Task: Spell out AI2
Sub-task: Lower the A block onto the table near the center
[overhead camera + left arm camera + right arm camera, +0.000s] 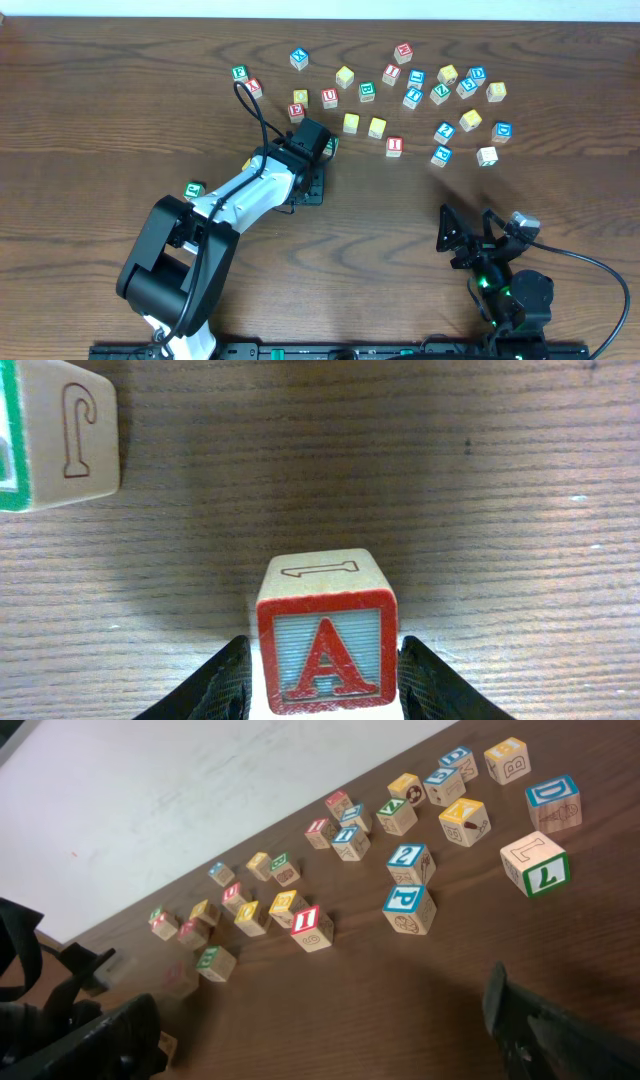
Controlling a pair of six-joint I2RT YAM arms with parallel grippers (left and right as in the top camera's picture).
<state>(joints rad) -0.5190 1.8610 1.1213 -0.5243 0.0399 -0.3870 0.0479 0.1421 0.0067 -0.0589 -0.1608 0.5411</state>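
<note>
A wooden block with a red letter A (325, 650) sits between the fingers of my left gripper (322, 695), which is part open around it low over the table. In the overhead view the left gripper (314, 150) hides this block. A red I block (394, 145) lies right of it, also in the right wrist view (306, 920). A blue 2 block (444, 131) lies further right, and shows in the right wrist view too (410, 858). My right gripper (465, 235) is open and empty near the front right (320, 1030).
A green-edged J block (60, 435) lies close to the A block on its far left. Several other letter blocks (420, 90) are scattered along the back of the wooden table (120, 100). A green block (194, 188) lies beside the left arm.
</note>
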